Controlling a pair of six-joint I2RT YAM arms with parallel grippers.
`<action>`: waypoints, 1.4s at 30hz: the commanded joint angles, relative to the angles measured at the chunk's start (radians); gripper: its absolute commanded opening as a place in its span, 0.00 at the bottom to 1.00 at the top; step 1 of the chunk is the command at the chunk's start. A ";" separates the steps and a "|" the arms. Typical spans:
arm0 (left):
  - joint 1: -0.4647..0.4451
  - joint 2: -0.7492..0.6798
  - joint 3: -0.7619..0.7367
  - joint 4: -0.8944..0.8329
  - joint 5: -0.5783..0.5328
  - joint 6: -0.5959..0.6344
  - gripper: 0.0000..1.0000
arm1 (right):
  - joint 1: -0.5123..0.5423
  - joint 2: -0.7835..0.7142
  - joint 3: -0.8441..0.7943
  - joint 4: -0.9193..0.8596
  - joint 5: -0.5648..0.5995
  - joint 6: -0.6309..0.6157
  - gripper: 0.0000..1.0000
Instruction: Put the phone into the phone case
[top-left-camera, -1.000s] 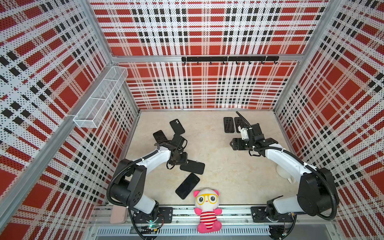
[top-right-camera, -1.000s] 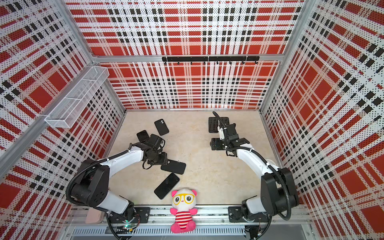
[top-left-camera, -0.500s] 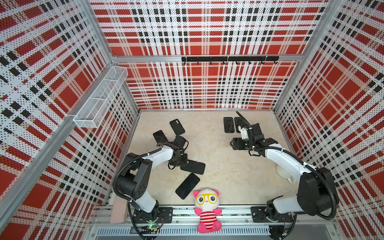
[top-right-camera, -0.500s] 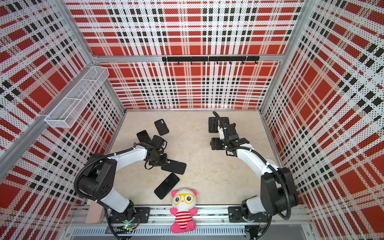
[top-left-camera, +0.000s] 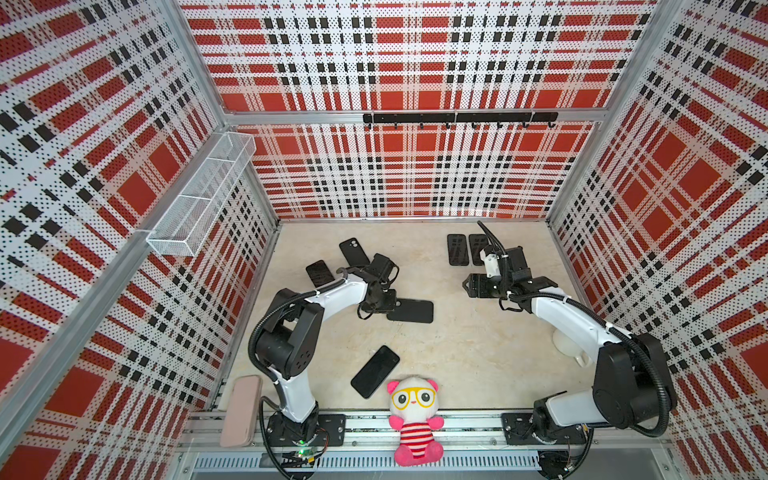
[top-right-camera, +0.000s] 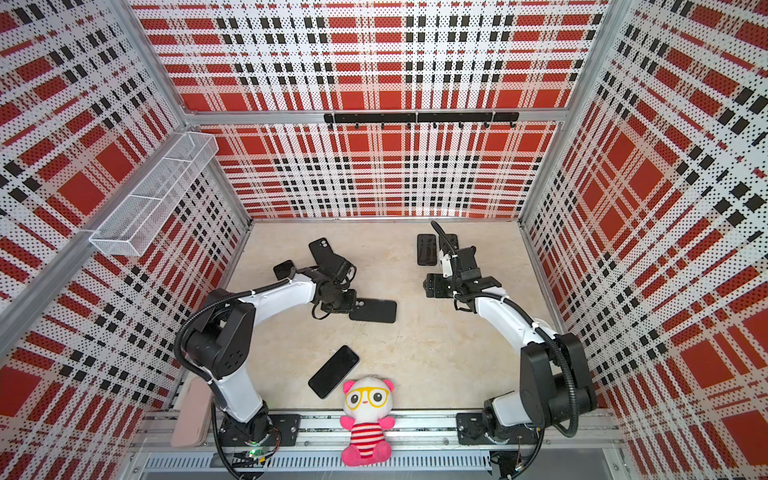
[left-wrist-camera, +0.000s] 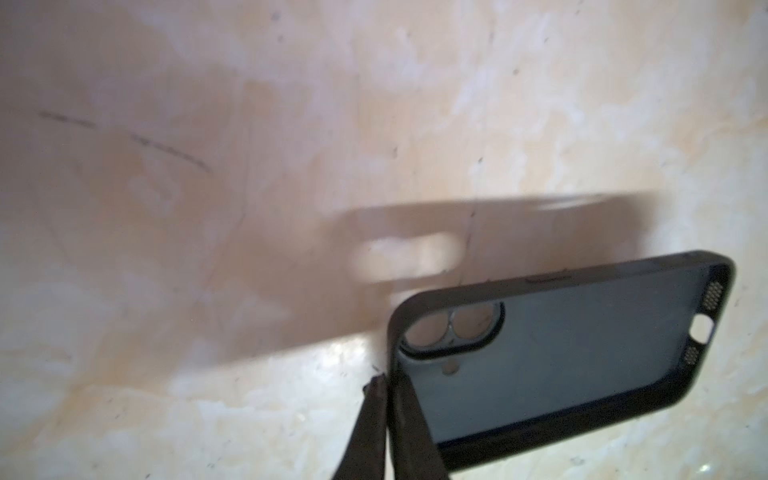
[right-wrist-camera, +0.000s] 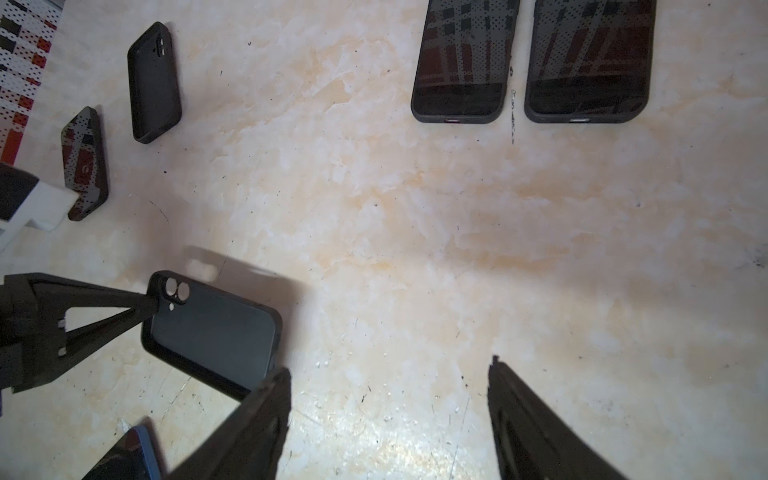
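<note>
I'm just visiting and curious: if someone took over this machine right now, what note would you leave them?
Left claw: shut on the rim of the empty black case, at its camera-hole corner; that end looks raised off the table.
Right claw: open, empty, above bare table.
Loose phone: lies flat near the plush toy.
Done: case gripped. To do: fetch the phone, press it into the case.

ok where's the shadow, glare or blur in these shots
Left wrist view: the case throws a soft shadow on the table, with a bright patch through its camera cutout. Right wrist view: two phones mirror the plaid wall; the right gripper looks soft. Both top views: the walls bow, wide-lens distortion.
</note>
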 joint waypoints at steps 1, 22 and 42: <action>-0.018 0.082 0.086 0.020 0.015 -0.035 0.09 | -0.015 0.013 -0.016 0.033 -0.025 -0.012 0.77; 0.007 0.071 0.165 0.068 -0.180 -0.127 0.98 | -0.024 0.027 -0.047 0.047 -0.059 -0.065 0.78; 0.535 0.181 0.309 -0.033 -0.200 -0.103 0.95 | -0.024 0.064 -0.088 0.098 -0.119 -0.095 0.78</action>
